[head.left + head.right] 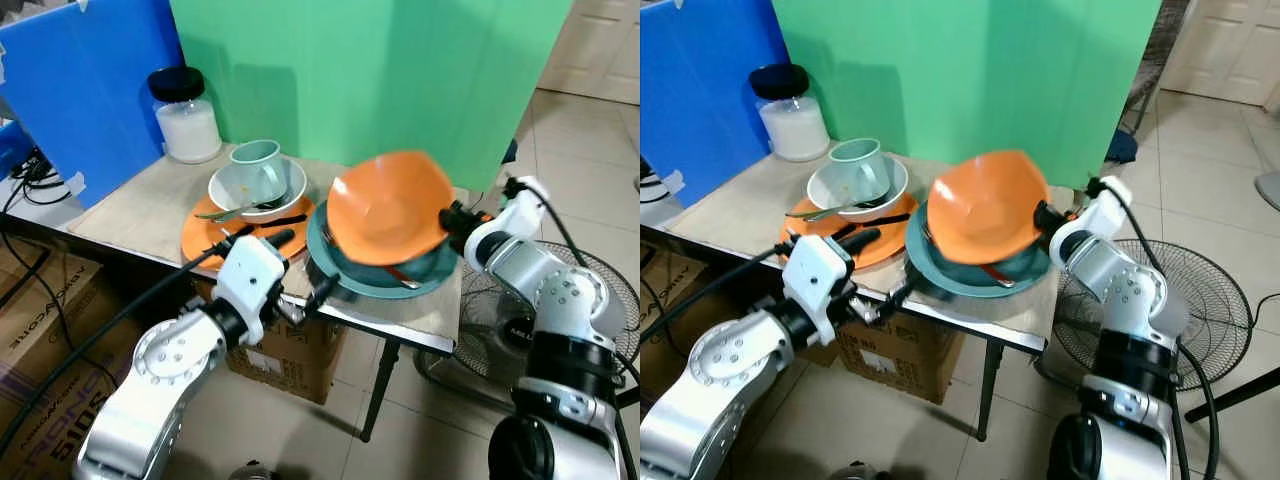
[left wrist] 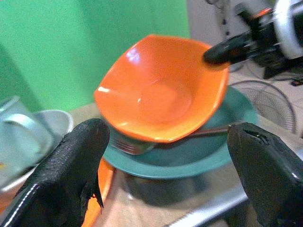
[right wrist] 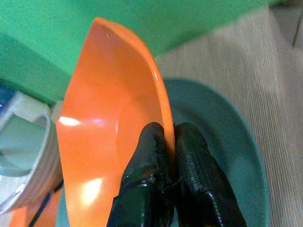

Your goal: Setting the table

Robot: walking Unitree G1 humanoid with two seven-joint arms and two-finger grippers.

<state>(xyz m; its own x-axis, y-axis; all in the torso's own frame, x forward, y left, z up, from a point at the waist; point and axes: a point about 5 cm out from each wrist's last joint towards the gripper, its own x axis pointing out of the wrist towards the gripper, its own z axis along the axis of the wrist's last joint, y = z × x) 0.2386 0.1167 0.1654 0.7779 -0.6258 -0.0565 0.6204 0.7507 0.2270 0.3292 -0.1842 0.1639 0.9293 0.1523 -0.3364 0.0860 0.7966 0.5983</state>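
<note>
My right gripper [image 1: 450,216] is shut on the rim of an orange bowl [image 1: 385,205] and holds it tilted just above a teal plate [image 1: 335,272] near the table's front edge. In the right wrist view the fingers [image 3: 154,156] pinch the bowl's rim [image 3: 161,94]. A fork [image 2: 127,146] lies on the teal plate under the bowl. My left gripper [image 1: 297,265] is open at the table's front edge, just in front of the teal plate. To the left, an orange plate [image 1: 200,238] carries a white bowl [image 1: 288,187], a teal mug [image 1: 258,165] and utensils.
A glass jar with a black lid [image 1: 185,115] stands at the table's back left. A blue board [image 1: 80,90] and a green backdrop [image 1: 380,70] rise behind the table. A floor fan [image 1: 600,300] stands to the right. Cardboard boxes [image 1: 290,352] sit under the table.
</note>
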